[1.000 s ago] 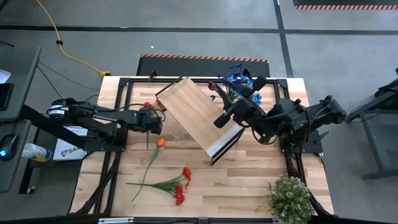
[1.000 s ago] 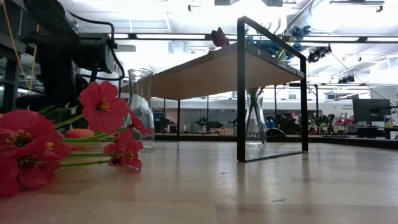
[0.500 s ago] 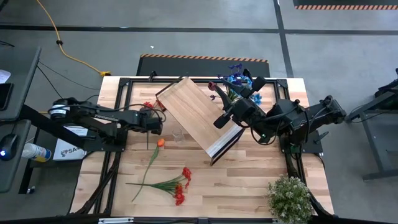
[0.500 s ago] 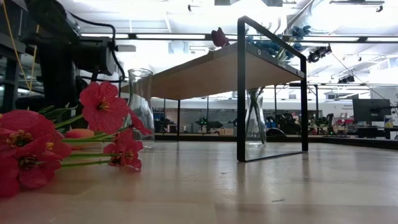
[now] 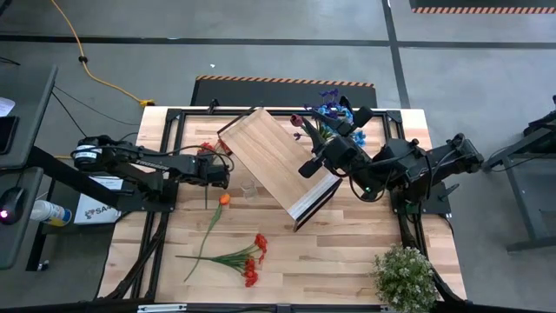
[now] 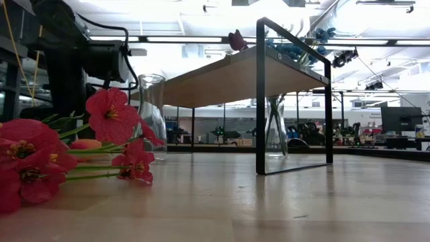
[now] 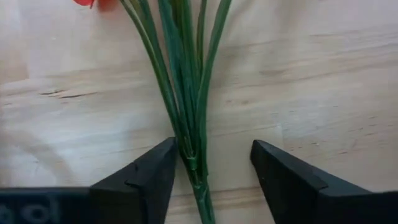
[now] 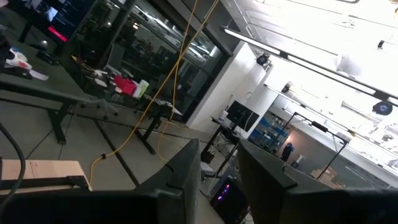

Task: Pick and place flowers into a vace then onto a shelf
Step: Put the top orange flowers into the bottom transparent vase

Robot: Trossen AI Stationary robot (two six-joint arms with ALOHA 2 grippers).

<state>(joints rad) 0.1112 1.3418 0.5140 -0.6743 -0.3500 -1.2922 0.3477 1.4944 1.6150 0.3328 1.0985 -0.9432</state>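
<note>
While its fingers straddle green stems [image 7: 186,106], left claw [image 7: 211,171] points tableward.

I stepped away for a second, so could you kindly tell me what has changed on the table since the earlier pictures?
Very little. The left pincer has narrowed around the green stems of the flower bundle lying on the table; a gap remains, so no grip yet. The left arm barely shifted. The right pincer, the shelf, the glass vase and the loose flowers stayed as they were.
</note>
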